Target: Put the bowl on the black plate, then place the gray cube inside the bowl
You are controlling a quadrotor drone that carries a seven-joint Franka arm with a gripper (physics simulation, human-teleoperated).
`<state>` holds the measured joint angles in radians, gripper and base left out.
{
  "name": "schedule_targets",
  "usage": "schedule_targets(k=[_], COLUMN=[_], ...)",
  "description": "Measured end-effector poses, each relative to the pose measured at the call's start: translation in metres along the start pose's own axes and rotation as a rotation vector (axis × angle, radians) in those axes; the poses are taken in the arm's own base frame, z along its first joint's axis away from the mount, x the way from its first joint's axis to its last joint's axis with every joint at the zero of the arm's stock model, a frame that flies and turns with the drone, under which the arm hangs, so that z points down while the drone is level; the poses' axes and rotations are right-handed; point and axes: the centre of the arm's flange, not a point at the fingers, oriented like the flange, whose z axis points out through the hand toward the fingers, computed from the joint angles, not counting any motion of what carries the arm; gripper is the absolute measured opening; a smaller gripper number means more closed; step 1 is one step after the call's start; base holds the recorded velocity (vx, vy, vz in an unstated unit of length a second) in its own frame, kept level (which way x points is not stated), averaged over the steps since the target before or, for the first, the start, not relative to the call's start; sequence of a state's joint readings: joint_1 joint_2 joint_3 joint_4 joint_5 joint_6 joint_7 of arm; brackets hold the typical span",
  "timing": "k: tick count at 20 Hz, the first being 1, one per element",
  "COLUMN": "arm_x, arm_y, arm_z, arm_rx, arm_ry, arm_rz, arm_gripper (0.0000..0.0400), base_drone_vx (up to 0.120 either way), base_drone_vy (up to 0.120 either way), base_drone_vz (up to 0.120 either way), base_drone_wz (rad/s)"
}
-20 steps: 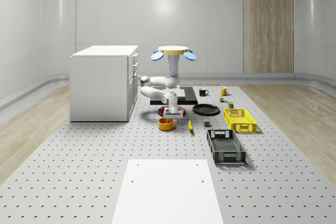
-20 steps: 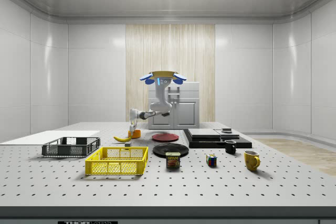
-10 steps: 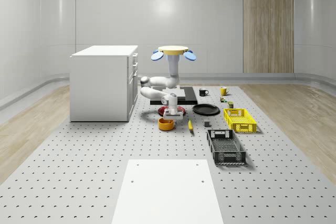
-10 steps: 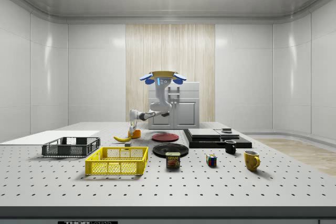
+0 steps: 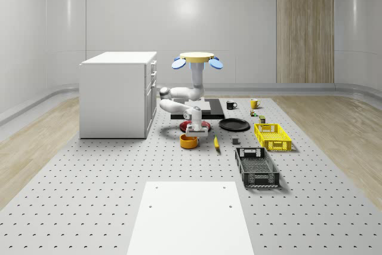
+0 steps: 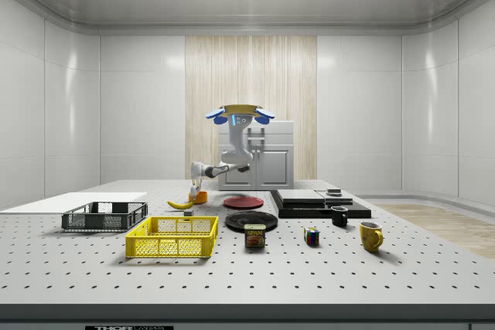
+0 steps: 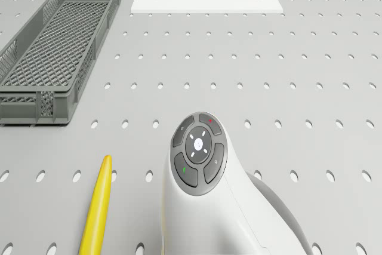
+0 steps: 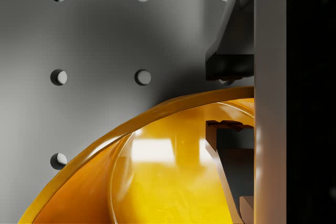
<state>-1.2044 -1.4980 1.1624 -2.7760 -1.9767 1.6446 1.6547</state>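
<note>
The gripper (image 5: 193,132) has sunk slightly closer to the orange bowl (image 5: 188,141). The arm's wrist has dropped with it.

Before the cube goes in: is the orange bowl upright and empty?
Upright and empty. In the wrist view the bowl opens upward, its glossy inside bare, with the tool straddling its rim.

A banana (image 7: 98,207) lies near a gray mesh crate (image 7: 51,58) on the table.

Gripper (image 8: 226,100) straddles the orange bowl (image 8: 157,182) rim at 3 o'clock. One finger (image 8: 231,166) inside, one outside over the perforated table (image 8: 94,35).
</note>
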Motion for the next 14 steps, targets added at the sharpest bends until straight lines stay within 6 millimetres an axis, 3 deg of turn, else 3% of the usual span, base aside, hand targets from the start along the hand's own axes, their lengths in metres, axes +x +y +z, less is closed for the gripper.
schedule_targets(k=[4,6,11,14], arm_x=[0.0,0.0,0.0,0.0], arm_y=[0.0,0.0,0.0,0.0], arm_z=[0.0001,0.0001,0.0001,0.0001], arm_rx=[0.0,0.0,0.0,0.0], arm_ry=[0.0,0.0,0.0,0.0], arm_rz=[0.0,0.0,0.0,0.0], arm_gripper=[0.0103,0.0102,0.01,0.01], base_drone_vx=[0.0,0.0,-0.112,-0.12], base_drone_vy=[0.0,0.1,0.12,0.12], base_drone_vz=[0.12,0.12,0.12,0.027], base_drone_wz=[0.0,0.0,0.0,0.0])
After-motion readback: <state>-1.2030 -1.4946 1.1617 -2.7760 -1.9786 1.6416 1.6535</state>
